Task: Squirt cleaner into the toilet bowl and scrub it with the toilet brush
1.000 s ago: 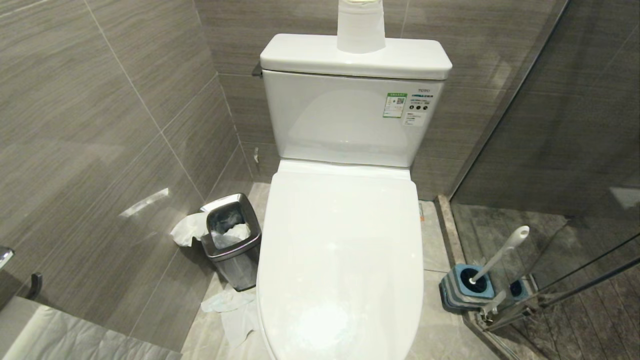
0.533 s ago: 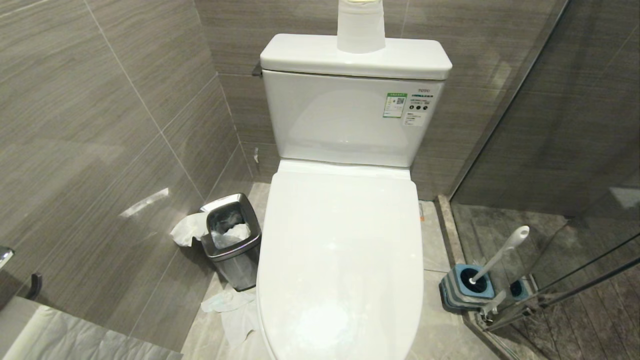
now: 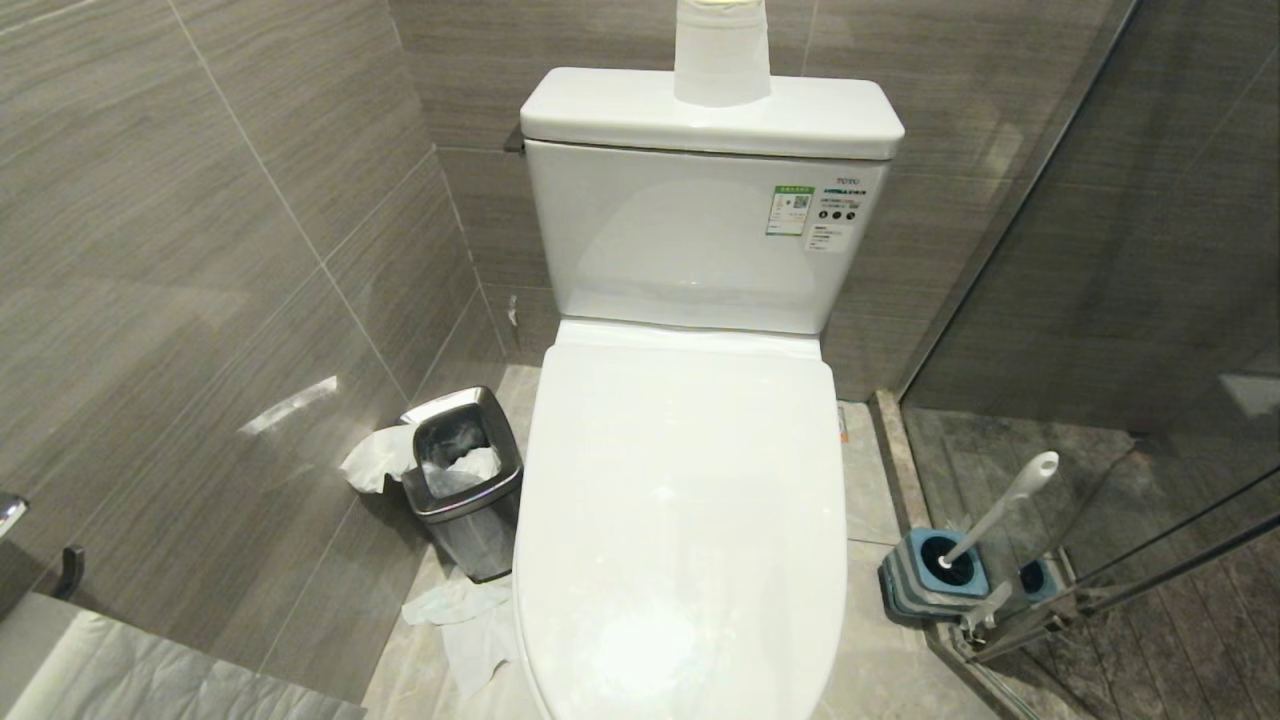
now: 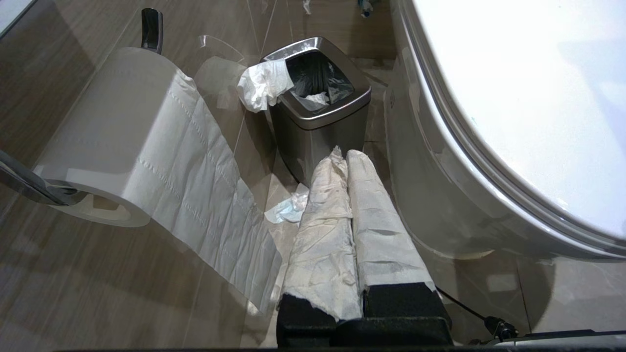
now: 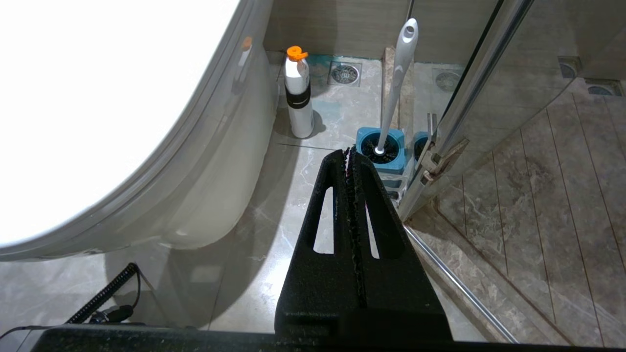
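The toilet bowl (image 3: 680, 520) is seen against the back wall with its lid down, the cistern (image 3: 700, 230) behind it. A steel bin (image 3: 465, 480) is stood on the floor at its left side, tissue (image 3: 375, 460) draped over the rim. The toilet brush (image 3: 1000, 505) is leaned in its blue-and-grey holder (image 3: 925, 580) by the glass door, at the bowl's right. A cleaner bottle (image 5: 299, 98) is stood beside the bowl's base. The left gripper (image 4: 345, 156), wrapped in paper, is pressed together near the bin. The right gripper (image 5: 349, 154) is closed on nothing, near the holder.
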